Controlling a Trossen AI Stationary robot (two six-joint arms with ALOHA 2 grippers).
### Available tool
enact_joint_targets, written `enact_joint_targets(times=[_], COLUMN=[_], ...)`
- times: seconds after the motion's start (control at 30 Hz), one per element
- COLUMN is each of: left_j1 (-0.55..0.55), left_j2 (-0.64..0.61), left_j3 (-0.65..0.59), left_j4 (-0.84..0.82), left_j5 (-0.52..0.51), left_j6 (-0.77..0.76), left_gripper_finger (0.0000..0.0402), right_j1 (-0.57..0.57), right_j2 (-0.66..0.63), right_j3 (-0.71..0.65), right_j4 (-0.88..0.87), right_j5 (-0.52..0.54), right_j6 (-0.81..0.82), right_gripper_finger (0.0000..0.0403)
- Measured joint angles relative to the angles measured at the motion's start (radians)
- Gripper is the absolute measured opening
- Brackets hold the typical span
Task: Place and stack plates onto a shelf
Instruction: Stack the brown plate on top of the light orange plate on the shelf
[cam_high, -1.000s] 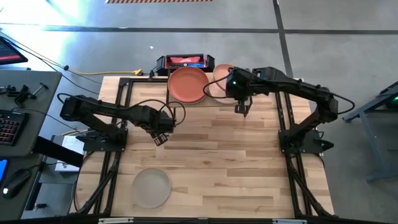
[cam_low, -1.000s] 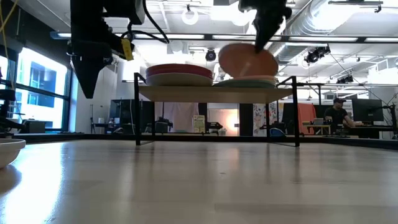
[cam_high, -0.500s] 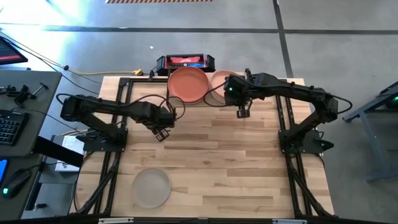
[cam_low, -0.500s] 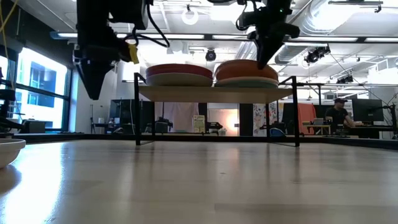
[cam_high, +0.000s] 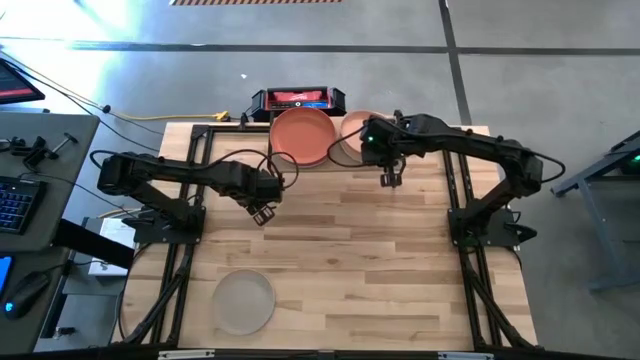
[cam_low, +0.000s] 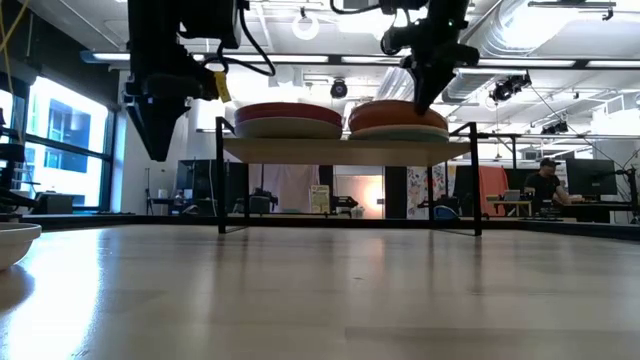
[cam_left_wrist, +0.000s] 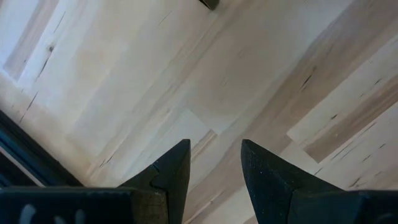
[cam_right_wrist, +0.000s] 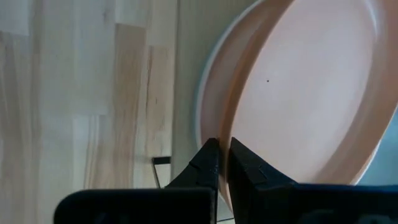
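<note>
Peach plate (cam_high: 353, 131): top of right stack on shelf (cam_low: 345, 151), at table's far edge; rim pinched in right gripper (cam_right_wrist: 222, 163).
Right arm: reaches across far edge, fingers down, clamped on peach rim.
Left gripper (cam_left_wrist: 214, 163): over table's left-centre, pointing down, fingers apart, nothing held.
Stacks: 2 on shelf; left topped by terracotta plate (cam_high: 302, 136).
Loose: 1 grey plate (cam_high: 243, 301), near-left edge of table (cam_high: 400, 260).
Writing: none legible.

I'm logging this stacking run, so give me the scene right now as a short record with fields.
Shelf: shelf at the table's far edge, two plate stacks on it
Left stack: terracotta plate on top
Right stack: peach plate on top
Right pincer: closed on the peach plate's rim
Left pincer: open, empty, over bare table
Loose plate: grey plate on the table's near left
</note>
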Motion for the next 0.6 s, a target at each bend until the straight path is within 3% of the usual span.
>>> enact_joint_targets(times=[0.6], left_j1=[0.0], left_j2=[0.0], left_j3=[0.0], left_j4=[0.003], left_j5=[0.011], left_j6=[0.0], left_gripper_finger=[0.0133], right_j1=[0.001], right_j2=[0.077], right_j3=[0.023], right_j4=[-0.03], right_j5=[0.07], right_j6=[-0.007], right_gripper_finger=[0.0])
